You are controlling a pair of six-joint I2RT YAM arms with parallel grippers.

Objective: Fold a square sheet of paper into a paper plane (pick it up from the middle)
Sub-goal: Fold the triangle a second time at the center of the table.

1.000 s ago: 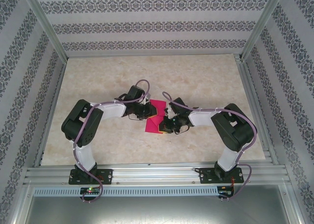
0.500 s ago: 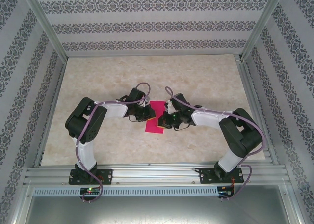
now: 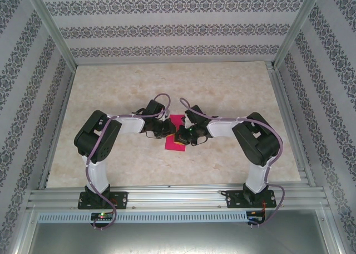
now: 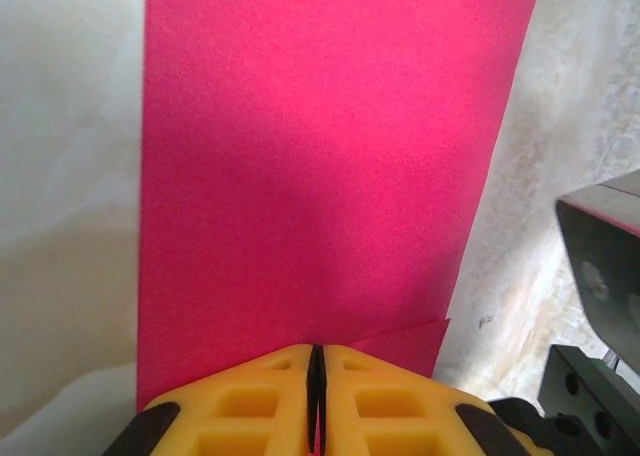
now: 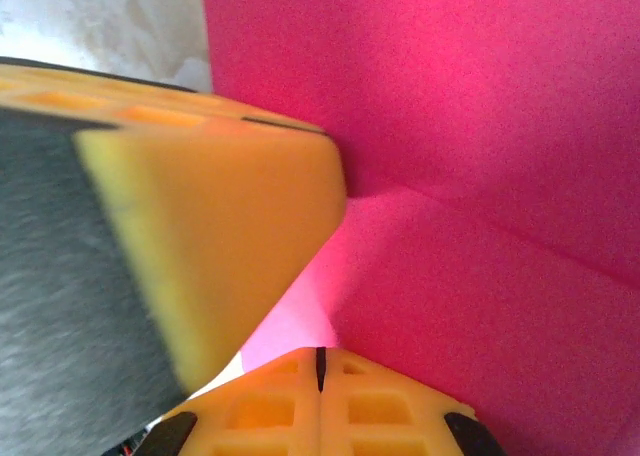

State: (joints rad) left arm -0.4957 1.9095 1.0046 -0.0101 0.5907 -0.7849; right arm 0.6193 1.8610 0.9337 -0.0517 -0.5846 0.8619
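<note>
Left gripper (image 4: 316,354), bottom centre of left wrist view, closing on middle of sheet. Right gripper (image 5: 320,361) clenched, bottom of its view, tips at a pink layer edge; grasp unclear. Top view: sheet mid-frame between both grippers, a narrow strip with small flap (image 4: 400,338). Looks like early fold only. Nose and wing folds left.

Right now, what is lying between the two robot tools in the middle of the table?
The pink paper lies there, between the left tool and the right tool. The top view shows it.
</note>
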